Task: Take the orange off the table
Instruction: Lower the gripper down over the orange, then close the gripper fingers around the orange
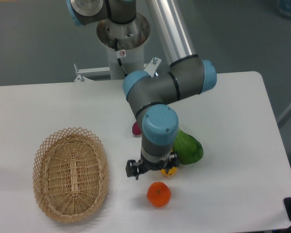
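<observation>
Black and small under the arm's blue-capped wrist, the gripper (153, 171) hangs well above the table (233, 116), a little up and to the left of the orange (158, 194). Its two fingers stand spread apart, one dark fingertip (131, 171) showing clear at the left and the other partly lost against the yellow fruit (169, 171) behind it; the jaws are open and grip nothing. The orange is not between the fingers; it lies on the white tabletop just below the gripper, apart from it, with its small green stem dimple turned upward.

Measured from the orange: the yellow fruit lies just above it and slightly right, mostly hidden by the wrist, so only its lower end shows. The green vegetable (188, 148) lies above and to the right, touching or nearly touching the yellow fruit; I cannot tell which. A small pink object (136, 129) peeks out above the orange, farther up the table, half covered by the arm. The wicker basket (71, 174) sits well to the left of the orange, oval and woven, with nothing visible inside it. The arm's grey base column (122, 36) stands far above the orange, beyond the table's back edge.
</observation>
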You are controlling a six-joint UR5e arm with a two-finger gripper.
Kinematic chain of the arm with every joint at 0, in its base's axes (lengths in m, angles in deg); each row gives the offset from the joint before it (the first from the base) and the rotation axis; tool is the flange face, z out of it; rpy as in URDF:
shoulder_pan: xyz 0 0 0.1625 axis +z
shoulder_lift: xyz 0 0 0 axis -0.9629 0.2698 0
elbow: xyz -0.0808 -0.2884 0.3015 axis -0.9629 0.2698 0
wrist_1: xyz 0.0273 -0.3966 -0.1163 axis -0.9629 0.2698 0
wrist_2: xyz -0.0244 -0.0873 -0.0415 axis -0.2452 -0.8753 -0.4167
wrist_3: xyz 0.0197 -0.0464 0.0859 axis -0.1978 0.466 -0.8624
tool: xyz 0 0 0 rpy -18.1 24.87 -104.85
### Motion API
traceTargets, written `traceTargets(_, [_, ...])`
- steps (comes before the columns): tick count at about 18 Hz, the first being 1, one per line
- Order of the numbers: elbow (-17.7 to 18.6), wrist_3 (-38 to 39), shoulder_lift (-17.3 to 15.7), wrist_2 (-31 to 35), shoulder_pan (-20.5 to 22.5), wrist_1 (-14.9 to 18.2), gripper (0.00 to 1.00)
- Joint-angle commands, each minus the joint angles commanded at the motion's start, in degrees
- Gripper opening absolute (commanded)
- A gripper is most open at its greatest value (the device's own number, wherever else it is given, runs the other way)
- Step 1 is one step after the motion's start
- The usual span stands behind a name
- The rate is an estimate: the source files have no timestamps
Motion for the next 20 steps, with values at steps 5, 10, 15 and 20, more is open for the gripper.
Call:
traceTargets(5, [-1.9,3.4,2.6,-0.1,0.1,-1.5,1.00])
traceTargets(10, [-3.1,2.4,4.8,0.2,0.0,-2.3,1.00])
traceTargets(15, [-3.7,1.9,6.4,0.4,0.0,-2.2,1.00])
traceTargets(20, [-3.3,1.9,6.8,0.5,0.0,-2.4,1.00])
